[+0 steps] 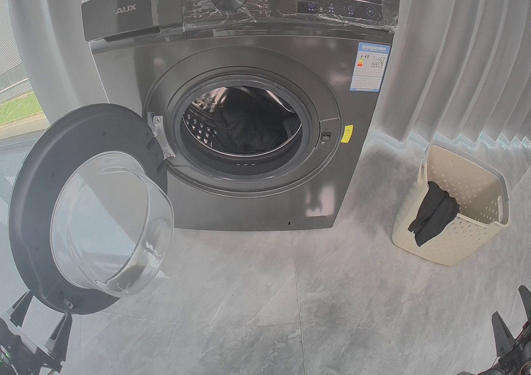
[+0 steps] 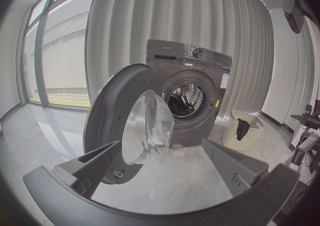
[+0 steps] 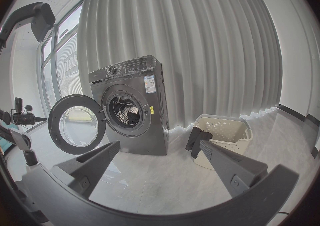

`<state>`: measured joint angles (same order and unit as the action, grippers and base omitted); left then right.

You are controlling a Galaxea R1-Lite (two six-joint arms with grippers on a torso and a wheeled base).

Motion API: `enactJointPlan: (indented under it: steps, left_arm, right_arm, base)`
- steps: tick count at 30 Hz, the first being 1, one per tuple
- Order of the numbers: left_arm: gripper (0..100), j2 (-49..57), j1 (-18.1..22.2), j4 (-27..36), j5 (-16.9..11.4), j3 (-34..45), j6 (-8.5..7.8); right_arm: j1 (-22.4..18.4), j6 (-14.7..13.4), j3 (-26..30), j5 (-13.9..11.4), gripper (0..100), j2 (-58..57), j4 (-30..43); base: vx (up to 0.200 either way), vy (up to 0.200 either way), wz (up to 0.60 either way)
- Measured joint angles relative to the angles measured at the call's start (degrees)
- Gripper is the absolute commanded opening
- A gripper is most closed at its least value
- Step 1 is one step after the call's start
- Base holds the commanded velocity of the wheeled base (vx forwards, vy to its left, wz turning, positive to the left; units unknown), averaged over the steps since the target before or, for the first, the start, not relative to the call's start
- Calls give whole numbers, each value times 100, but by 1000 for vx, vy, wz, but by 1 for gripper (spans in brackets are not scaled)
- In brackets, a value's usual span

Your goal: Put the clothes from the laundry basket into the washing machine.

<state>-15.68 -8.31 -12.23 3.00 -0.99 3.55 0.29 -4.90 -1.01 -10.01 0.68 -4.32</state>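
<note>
A grey washing machine (image 1: 243, 88) stands ahead with its round door (image 1: 88, 210) swung open to the left. Dark clothes (image 1: 249, 124) lie inside the drum. A cream laundry basket (image 1: 470, 226) sits on the floor to the machine's right, with a black garment (image 1: 434, 213) draped over its near rim. My left gripper (image 1: 38, 326) is low at the left, below the door, open and holding nothing. My right gripper (image 1: 511, 318) is low at the right, short of the basket, open and holding nothing. The wrist views show the left gripper (image 2: 160, 153) and the right gripper (image 3: 160, 153) with fingers spread.
Grey curtains (image 1: 459, 44) hang behind the machine and basket. The open door juts out over the tiled floor (image 1: 298, 304) at the left. A window (image 2: 60, 53) lies further left. Bare floor separates me from the machine and basket.
</note>
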Motion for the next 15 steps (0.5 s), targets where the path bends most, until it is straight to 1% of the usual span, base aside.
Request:
enactJointPlan:
  steps: [3, 5, 7, 9, 11, 13, 15]
  left_arm:
    - [100, 380, 140, 402, -106, 0, -60]
    - [100, 639, 276, 668, -205, 0, -148]
    - [100, 777, 347, 728, -235, 0, -188]
    - [100, 881, 380, 794, -243, -2, -196]
    - [100, 946, 399, 796, -282, -2, -155]
    - [100, 997, 405, 798, -300, -2, -108]
    - [100, 1028, 410, 796, -305, -2, -128]
  right_arm:
    - [0, -7, 0, -6, 100, 0, 5]
    - [0, -10, 0, -9, 100, 0, 9]
    - [-2, -11, 0, -11, 100, -2, 11]
    - [-5, -11, 0, -9, 100, -2, 11]
    - [-5, -16, 2, -9, 100, 0, 9]
    - [-2, -22, 0, -2, 100, 0, 9]
    - [1, -65, 2, 9, 100, 0, 7]
  base:
    - [0, 0, 0]
    - [0, 0, 0]
    - [0, 0, 0]
    - [0, 0, 0]
    - [0, 0, 0]
    - [0, 0, -600]
    - [0, 0, -600]
